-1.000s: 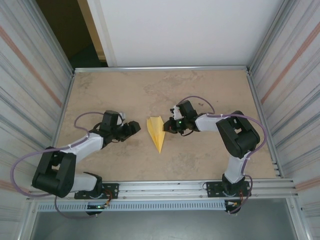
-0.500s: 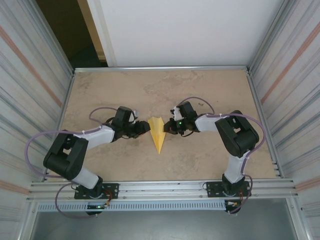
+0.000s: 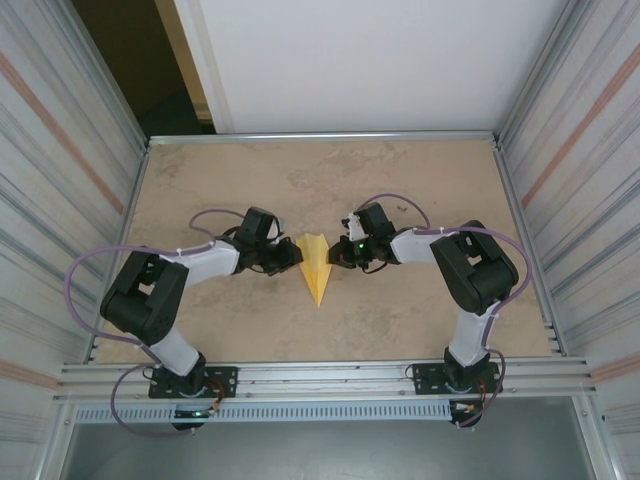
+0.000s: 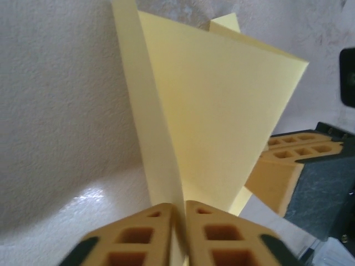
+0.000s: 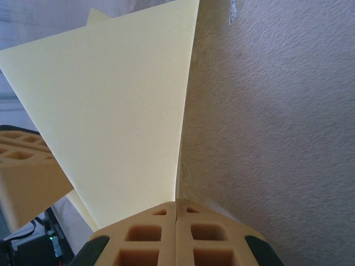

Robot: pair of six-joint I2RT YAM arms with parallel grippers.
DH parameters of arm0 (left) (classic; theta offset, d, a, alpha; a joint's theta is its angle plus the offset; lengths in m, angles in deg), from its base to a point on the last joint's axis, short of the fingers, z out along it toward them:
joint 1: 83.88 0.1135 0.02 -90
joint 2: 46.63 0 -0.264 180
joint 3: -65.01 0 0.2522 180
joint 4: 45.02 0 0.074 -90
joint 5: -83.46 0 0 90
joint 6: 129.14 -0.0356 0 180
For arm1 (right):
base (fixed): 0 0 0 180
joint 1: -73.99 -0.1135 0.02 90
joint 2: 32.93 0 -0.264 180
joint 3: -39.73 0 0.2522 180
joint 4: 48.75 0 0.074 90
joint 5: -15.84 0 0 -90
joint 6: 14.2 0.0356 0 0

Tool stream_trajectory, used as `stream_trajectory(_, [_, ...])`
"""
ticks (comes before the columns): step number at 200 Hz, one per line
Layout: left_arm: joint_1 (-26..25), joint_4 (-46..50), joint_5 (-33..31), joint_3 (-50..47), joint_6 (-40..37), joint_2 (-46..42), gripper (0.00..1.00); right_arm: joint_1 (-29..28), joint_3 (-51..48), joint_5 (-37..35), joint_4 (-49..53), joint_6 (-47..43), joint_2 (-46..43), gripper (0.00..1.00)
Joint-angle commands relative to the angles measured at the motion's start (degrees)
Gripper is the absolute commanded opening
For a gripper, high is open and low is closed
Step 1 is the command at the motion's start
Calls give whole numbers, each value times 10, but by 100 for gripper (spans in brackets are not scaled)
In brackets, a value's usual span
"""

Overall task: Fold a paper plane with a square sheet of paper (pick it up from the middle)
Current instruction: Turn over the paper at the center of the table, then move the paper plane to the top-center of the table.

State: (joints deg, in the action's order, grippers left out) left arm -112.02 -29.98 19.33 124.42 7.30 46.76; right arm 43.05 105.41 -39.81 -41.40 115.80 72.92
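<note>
Between my two grippers, about the middle of the table [image 3: 420, 320], lies the paper plane [image 3: 316, 265], a narrow pale-yellow dart. From the top camera its long axis runs from far to near: the wide tail points away from my bases and the sharp nose points toward them.

My left gripper [image 3: 292, 258] comes at the plane from its left side and my right gripper [image 3: 333, 256] from its right side. The two face each other across the axis, both at the wide rear half and not at the nose. Neither arm is nearer than the other, because both already touch the paper.

On the left wrist camera my left fingertips [image 4: 155, 221] are closed together, and a folded strip of the plane [image 4: 222, 111] runs down into the seam between them, so I pinch the left edge. One orange finger of the other gripper shows behind the paper there.

On the right wrist camera my right fingertips [image 5: 194, 221] are closed too, and the edge of the yellow panel [image 5: 122, 111] ends exactly at their seam. I judge that I hold it there, though the grip is very thin.

The folding looks nearly done to me. Whatever comes next, lifting or opening the wings, I think it depends on this: my two grips are on opposite sides of the centre crease. If the arms move apart, the wings spread; if they rise unevenly, the plane twists or slips out.
</note>
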Motion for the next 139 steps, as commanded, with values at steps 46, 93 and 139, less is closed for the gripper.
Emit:
stream_trajectory(46, [16,41,-19,-3,-33,-35,0,23,-15,-16,12,-7,-29,5])
stream_trajectory(93, [26,18,-8,-23,-51,-51,0,42,-29,-30,18,-12,-45,4])
stream_trajectory(139, [28,-5,-20,-44,-52,-55,0,48,-43,-55,19,-10,-54,4])
